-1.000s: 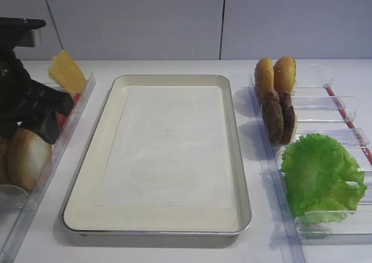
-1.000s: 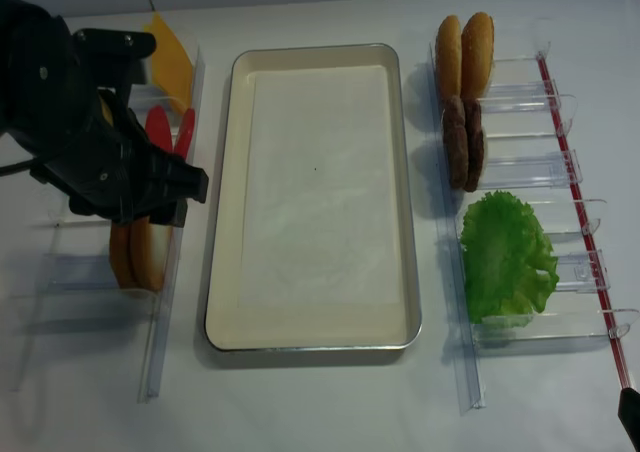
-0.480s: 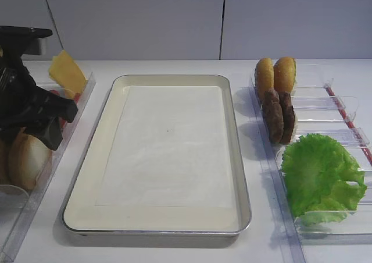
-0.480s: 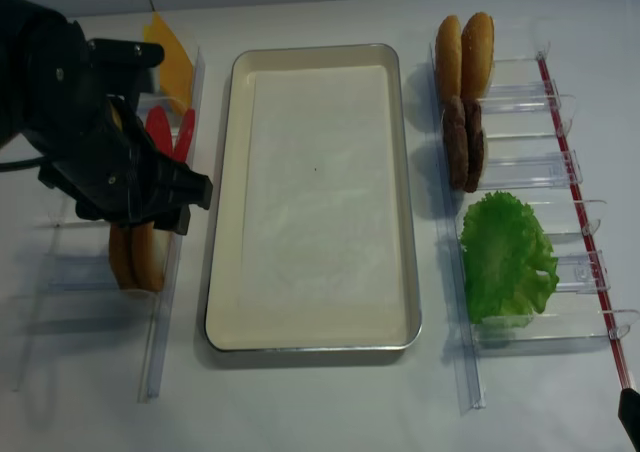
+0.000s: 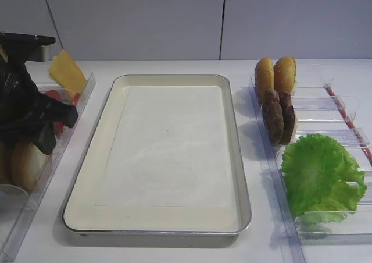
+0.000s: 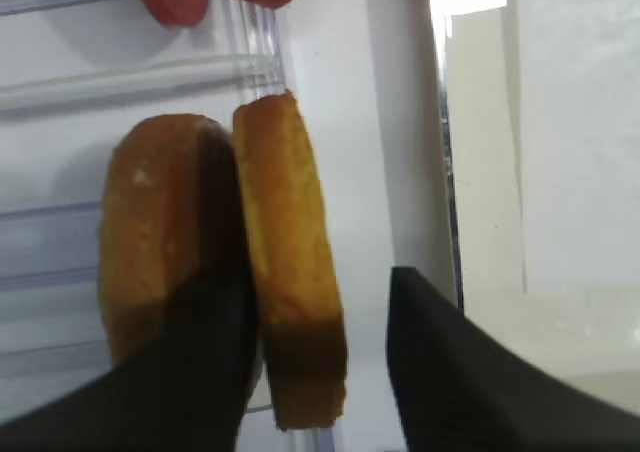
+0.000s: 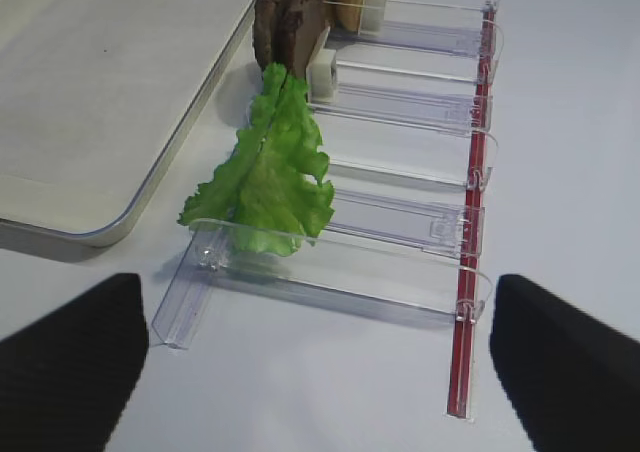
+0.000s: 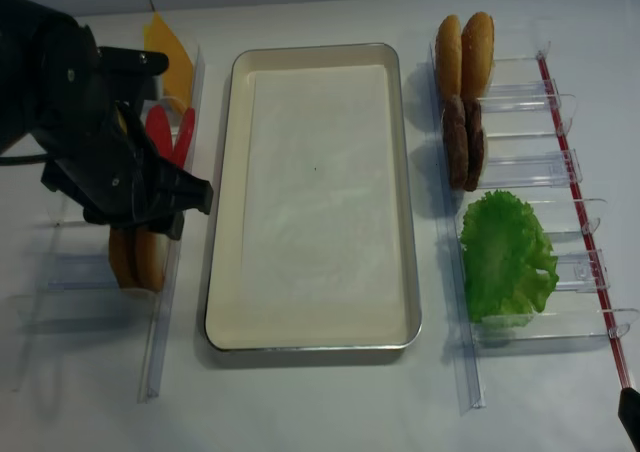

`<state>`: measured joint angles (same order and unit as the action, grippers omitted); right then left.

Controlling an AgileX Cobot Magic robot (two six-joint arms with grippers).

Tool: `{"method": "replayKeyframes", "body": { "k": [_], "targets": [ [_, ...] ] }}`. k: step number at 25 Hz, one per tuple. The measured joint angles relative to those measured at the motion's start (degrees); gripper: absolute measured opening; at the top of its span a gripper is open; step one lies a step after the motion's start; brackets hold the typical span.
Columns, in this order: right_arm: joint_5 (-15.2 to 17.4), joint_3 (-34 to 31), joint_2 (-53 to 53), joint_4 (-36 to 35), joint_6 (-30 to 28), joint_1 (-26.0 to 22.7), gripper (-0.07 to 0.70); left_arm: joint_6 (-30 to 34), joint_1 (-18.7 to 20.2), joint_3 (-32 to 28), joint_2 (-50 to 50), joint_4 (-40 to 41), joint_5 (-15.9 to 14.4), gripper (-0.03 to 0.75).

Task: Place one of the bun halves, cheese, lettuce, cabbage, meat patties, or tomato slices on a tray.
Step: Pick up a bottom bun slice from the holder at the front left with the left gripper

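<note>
My left gripper [image 6: 315, 362] straddles the inner bun half [image 6: 290, 262], jaws apart on either side, not yet pinching; it stands upright in the left rack [image 8: 160, 302] beside its twin. If I close off-centre (one finger wedged between both buns), I may drag both, missing the tray [image 5: 104, 106].

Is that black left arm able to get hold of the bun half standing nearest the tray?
Probably yes. The left end effector already straddles that bun half, one finger slipped between it and the other bun half, the other on the tray side. Nothing blocks it.
</note>
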<state>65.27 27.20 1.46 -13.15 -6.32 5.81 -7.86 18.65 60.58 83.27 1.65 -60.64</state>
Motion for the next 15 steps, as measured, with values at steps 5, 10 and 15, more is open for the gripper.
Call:
{"method": "replayKeyframes", "body": {
  "k": [5,10,15],
  "targets": [
    [0.0,0.0,0.0,0.0,0.0,0.0,0.692,-2.1,0.0,0.0,0.0,2.1,-0.2,0.139],
    [0.0,0.0,0.0,0.0,0.0,0.0,0.692,-3.1,0.0,0.0,-0.1,2.2,-0.3,0.139],
    [0.0,0.0,0.0,0.0,0.0,0.0,0.692,-3.4,0.0,1.0,-3.5,1.6,-2.1,0.139]
  ]
}}
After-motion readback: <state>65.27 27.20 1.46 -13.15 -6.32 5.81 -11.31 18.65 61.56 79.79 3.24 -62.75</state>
